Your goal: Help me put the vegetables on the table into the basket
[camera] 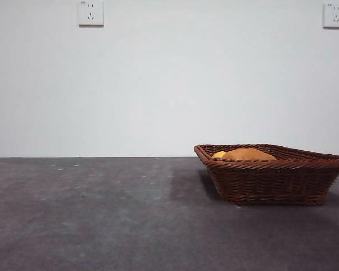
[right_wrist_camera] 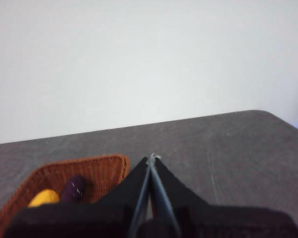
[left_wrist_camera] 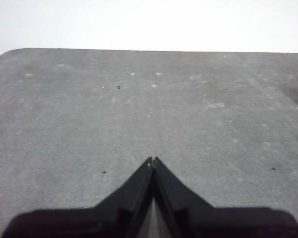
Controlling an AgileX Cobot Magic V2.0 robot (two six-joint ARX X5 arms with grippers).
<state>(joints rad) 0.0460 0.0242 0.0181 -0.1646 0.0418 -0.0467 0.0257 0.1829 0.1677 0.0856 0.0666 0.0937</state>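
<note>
The brown wicker basket stands on the dark grey table at the right. Over its rim I see the top of the orange-brown potato and a bit of the yellow corn. In the right wrist view the basket holds the corn and the dark purple eggplant. My right gripper is shut and empty, raised beside the basket. My left gripper is shut and empty over bare table. Neither arm shows in the front view.
A white wall with two sockets rises behind the table's far edge. The table's rounded corner shows beyond my right gripper.
</note>
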